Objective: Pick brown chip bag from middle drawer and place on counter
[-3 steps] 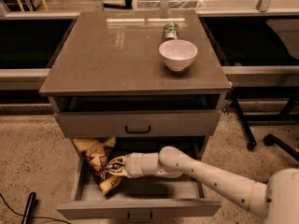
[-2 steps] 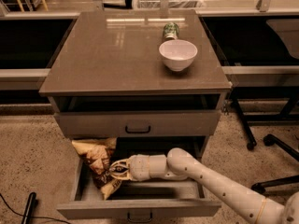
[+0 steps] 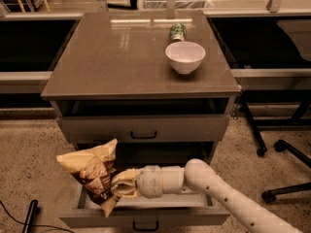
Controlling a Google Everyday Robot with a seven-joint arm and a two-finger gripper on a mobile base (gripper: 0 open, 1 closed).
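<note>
The brown chip bag (image 3: 94,174) hangs tilted above the left end of the open middle drawer (image 3: 146,216), partly past the drawer's left wall. My gripper (image 3: 119,183) is shut on the bag's right edge, and my white arm reaches in from the lower right across the drawer. The counter (image 3: 116,62) is the glossy grey-brown slab above, well higher than the bag. The drawer's floor is mostly hidden by my arm and the bag.
A white bowl (image 3: 184,57) stands on the counter's right side, with a green can (image 3: 178,32) just behind it. A shallower closed drawer front (image 3: 143,128) sits between counter and middle drawer. Office chair legs (image 3: 279,149) stand at the right; a black object (image 3: 30,216) lies on the floor at left.
The bag has been lifted up and to the left out of the drawer, from lying inside it to hanging above its left wall. My gripper moved up and toward the camera with it.
</note>
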